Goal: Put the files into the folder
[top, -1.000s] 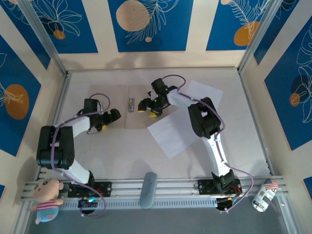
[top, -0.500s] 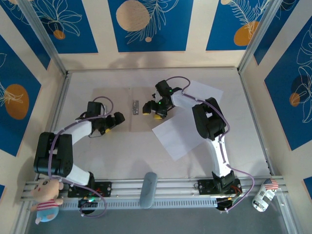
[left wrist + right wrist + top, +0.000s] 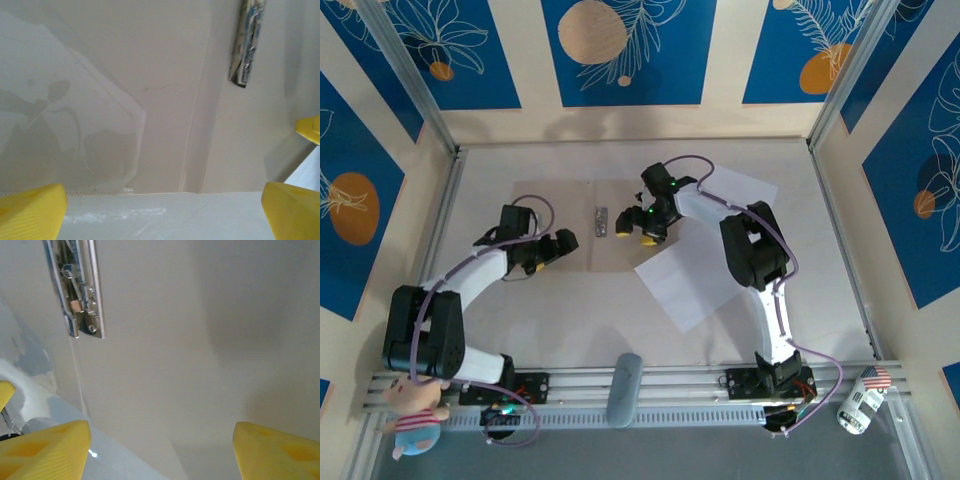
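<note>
Both arms stretch from the near edge toward the middle of the worktop, elbows bent. The left gripper (image 3: 556, 246) has its jaws spread wide. The right gripper (image 3: 633, 231) points left, jaws parted.

The folder (image 3: 555, 200) lies open and flat mid-table, with a metal clip (image 3: 602, 221) at its spine. Left gripper (image 3: 563, 243) is over the left panel, right gripper (image 3: 633, 230) over the right. 2 white sheets: near sheet (image 3: 685, 285) at the folder's right edge, far sheet (image 3: 745, 190) partly under the right arm.
</note>
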Available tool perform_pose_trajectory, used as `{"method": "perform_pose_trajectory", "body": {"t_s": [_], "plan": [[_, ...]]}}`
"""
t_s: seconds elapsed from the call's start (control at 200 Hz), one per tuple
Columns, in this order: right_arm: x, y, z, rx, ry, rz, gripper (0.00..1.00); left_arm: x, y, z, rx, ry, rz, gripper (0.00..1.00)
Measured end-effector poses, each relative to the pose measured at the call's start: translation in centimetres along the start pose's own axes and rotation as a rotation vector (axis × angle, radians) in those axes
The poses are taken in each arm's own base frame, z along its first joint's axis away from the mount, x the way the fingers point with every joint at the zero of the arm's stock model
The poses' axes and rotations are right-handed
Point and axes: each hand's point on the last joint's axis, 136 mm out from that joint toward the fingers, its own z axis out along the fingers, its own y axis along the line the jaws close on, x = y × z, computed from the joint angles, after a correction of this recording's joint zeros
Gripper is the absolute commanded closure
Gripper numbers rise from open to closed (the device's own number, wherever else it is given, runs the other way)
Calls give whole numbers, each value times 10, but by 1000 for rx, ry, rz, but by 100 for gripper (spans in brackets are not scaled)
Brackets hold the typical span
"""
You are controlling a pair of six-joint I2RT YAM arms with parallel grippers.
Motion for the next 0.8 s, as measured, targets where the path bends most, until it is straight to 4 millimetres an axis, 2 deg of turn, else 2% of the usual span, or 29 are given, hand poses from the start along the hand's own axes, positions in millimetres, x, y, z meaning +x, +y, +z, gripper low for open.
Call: {"method": "perform_pose_trajectory", "body": {"t_s": [0.125, 0.305, 0.415, 0.49, 0.555, 0.69, 0.8], "plan": [[-4, 17, -33, -27, -39, -17, 22, -16, -25, -17, 26, -45, 76, 0], [-5, 52, -113, -121, -172, -74, 22, -33, -78, -37, 80, -95, 245, 0], [10, 56, -156, -175, -242, -85, 22, -39, -108, -47, 107, -128, 352, 0], [25, 45, -171, -189, -266, -65, 23, -43, -125, -50, 125, -139, 410, 0], [39, 28, -174, -188, -270, -29, 23, -46, -138, -51, 136, -145, 451, 0], [69, -19, -168, -162, -261, 81, 23, -46, -164, -44, 153, -144, 544, 0], [94, -54, -162, -142, -257, 167, 23, -37, -185, -30, 173, -114, 612, 0]]}}
